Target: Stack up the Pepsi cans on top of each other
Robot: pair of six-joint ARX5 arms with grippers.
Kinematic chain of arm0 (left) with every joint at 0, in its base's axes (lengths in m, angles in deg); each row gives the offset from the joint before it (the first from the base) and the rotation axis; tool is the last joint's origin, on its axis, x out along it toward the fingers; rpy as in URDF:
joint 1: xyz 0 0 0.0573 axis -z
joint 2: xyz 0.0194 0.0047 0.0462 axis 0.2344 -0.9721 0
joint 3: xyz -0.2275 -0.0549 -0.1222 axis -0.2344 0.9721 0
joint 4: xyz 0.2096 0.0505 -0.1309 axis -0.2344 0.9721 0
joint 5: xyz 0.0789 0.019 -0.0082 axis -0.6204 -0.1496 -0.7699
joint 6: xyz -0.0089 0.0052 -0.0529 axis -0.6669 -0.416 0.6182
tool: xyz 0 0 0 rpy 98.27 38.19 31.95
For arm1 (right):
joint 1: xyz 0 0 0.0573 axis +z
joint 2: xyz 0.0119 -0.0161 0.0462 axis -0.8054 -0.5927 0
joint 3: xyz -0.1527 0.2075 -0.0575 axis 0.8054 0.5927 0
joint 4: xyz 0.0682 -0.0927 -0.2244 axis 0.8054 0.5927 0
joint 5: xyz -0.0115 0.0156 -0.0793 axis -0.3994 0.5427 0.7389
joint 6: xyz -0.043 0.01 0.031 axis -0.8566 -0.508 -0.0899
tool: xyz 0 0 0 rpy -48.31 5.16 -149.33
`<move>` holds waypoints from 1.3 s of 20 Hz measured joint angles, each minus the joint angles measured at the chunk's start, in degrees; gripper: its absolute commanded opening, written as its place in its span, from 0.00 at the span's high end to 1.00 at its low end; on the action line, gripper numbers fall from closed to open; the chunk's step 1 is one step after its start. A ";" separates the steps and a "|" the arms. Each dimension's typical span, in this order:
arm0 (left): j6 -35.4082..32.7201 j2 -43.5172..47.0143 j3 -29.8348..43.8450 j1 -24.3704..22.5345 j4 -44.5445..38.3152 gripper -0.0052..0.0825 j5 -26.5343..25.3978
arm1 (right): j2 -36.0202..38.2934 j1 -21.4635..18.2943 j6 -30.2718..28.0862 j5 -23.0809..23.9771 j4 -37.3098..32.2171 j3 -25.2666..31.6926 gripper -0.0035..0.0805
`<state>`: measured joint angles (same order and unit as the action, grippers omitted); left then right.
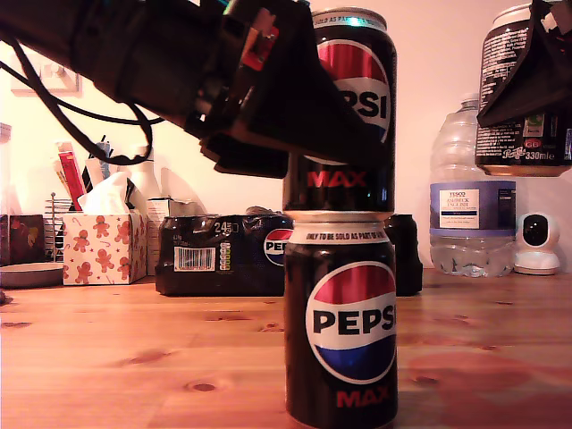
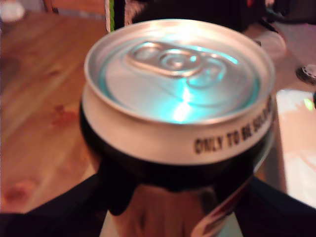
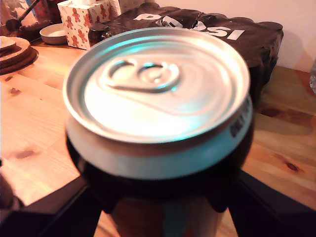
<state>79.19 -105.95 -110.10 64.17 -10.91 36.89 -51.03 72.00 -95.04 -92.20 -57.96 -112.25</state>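
Gripping: my first gripper [image 1: 308,134] clamps the upper can [image 1: 350,107] at mid-body, seated on the bottom can [image 1: 341,322] on the table [image 1: 134,357]. My second gripper [image 1: 527,80] clamps a third can [image 1: 527,89], aloft at the exterior view's right. Cans: rigid, smooth, likely slippery; thin walls dent. Hold mid-body, rims free.

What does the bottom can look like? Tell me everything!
The bottom can looks like shiny black metal, with a silver rim that carries small black print. Its front shows a red, white and blue globe with black PEPSI across it and red MAX below. It stands upright on the wooden table. The upper can sits on its lid, and nothing else touches it.
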 measured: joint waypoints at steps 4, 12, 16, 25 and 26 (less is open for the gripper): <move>1.05 -0.02 1.27 0.00 -1.97 0.53 -0.76 | 0.00 0.00 0.00 0.00 0.00 0.00 0.74; 1.05 -0.02 1.27 0.00 -1.86 0.53 -0.83 | 0.00 0.00 0.00 0.00 -0.37 0.00 0.74; 1.05 -0.02 1.27 0.00 -1.86 0.53 -1.07 | 0.00 0.00 0.24 -0.07 -0.70 0.00 0.74; 1.27 -0.02 1.27 0.00 -1.75 0.07 -1.18 | 0.00 0.00 0.77 -0.04 -0.87 0.00 0.74; 1.27 -0.02 1.27 0.00 -1.62 0.07 -1.20 | 0.00 0.00 0.77 -0.04 -0.87 0.00 0.74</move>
<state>80.46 -105.97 -108.83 64.17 -12.53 35.68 -51.03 72.00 -94.27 -92.24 -58.83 -112.25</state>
